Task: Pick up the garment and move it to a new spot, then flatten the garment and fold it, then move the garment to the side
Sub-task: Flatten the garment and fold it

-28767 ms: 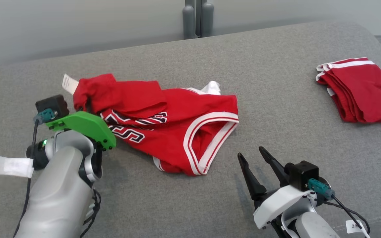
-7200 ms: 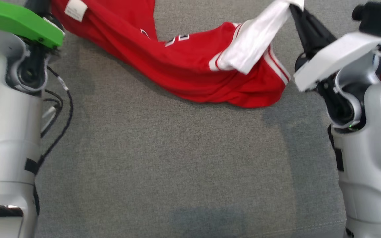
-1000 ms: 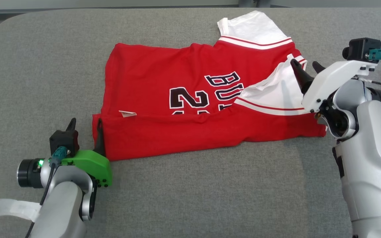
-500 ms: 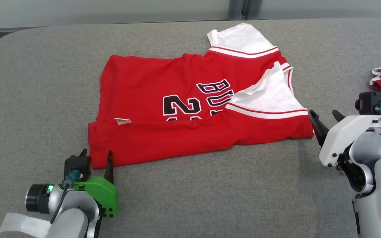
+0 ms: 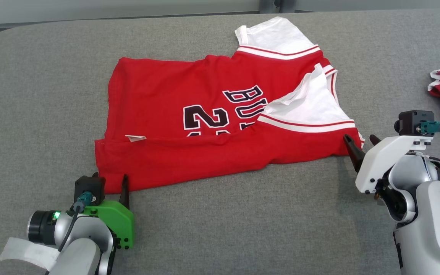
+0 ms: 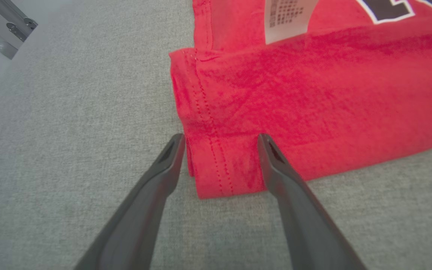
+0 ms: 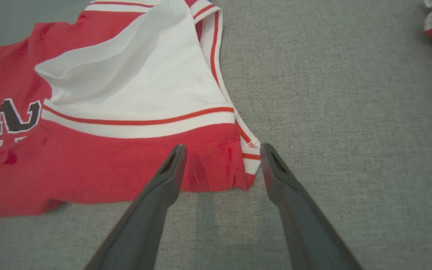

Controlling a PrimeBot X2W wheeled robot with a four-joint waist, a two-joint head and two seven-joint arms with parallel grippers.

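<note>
On grey cushion (image 5: 243, 229) — garment (image 5: 189, 152) half-folded.

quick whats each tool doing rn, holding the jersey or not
Left tool: open, holding nothing, tips at a jersey corner.
Right tool: open, holding nothing, tips at another corner.

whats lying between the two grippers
The garment, its folded near edge running from the left gripper to the right gripper; the head view shows it.

left claw (image 6: 219, 140) spread wide, straddling red garment (image 6: 313, 112) corner, white label (image 6: 287, 18), grey cushion (image 6: 69, 131)
</note>
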